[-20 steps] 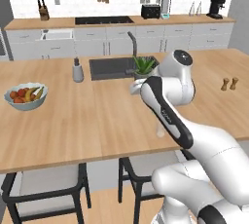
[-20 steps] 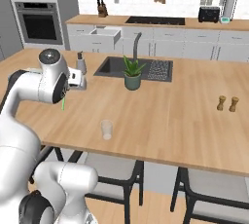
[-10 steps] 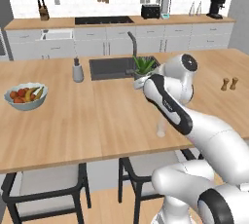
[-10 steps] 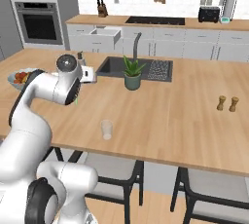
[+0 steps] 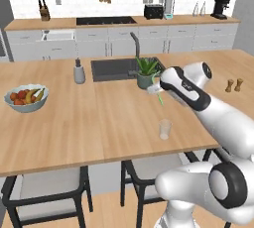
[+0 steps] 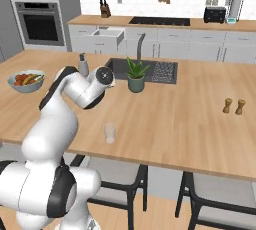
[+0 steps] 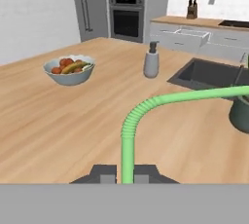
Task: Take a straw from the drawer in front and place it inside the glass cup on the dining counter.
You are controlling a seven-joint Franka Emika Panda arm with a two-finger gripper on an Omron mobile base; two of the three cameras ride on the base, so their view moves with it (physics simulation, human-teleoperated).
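Green plastic runs straight up from between my claw's (image 7: 127,173) two dark fingertips in the hand view: the straw (image 7: 127,140), pinched tight partway along, its lower end sticking out below the claw; it rises a little way, reaches its ribbed bend, then turns and runs off toward the right edge of that view. So the claw is closed on the straw, and I hold it in the air above the dining counter (image 5: 74,123); from the left base view I see the straw (image 5: 159,97) as a short green sliver poking down and out of the claw (image 5: 155,89), just in front of the potted plant (image 5: 147,72); the glass cup (image 5: 164,129) stands on the wood below and nearer the counter's front edge, apart from the straw, not touching it.

From the right base view the cup (image 6: 110,133) sits upright near the front edge, and my wrist hangs above and a bit behind it; I cannot make out the straw there.

Beyond the claw in the hand view lie the fruit bowl (image 7: 68,69) and a grey soap dispenser (image 7: 151,61) beside the dark sink (image 7: 209,74); the drawer (image 7: 181,36) on the far cabinet run stands pulled open.
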